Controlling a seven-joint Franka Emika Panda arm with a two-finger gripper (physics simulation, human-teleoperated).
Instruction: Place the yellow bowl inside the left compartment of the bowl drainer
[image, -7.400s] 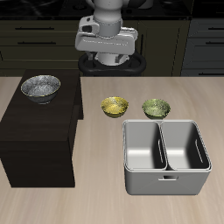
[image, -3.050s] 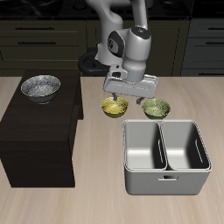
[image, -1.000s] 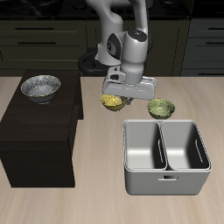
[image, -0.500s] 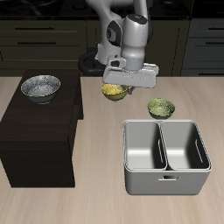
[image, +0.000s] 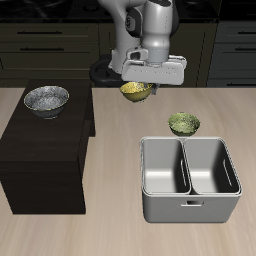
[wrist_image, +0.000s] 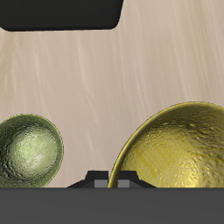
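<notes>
1. The gripper (image: 141, 84) is clamping the yellow bowl (image: 136, 92) by its rim, holding it in the air at upper centre of the frame.
2. The green bowl (image: 183, 124) is sitting on the table (image: 110, 220), just behind the bowl drainer (image: 190, 178).
3. The drainer's left compartment (image: 165, 166) is lying bare.

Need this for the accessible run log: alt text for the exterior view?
The gripper holds the yellow bowl in the air, farther back than the bowl drainer, whose two wells are empty. A green bowl sits on the table just behind the drainer, and a silver bowl rests on a dark cabinet.
</notes>
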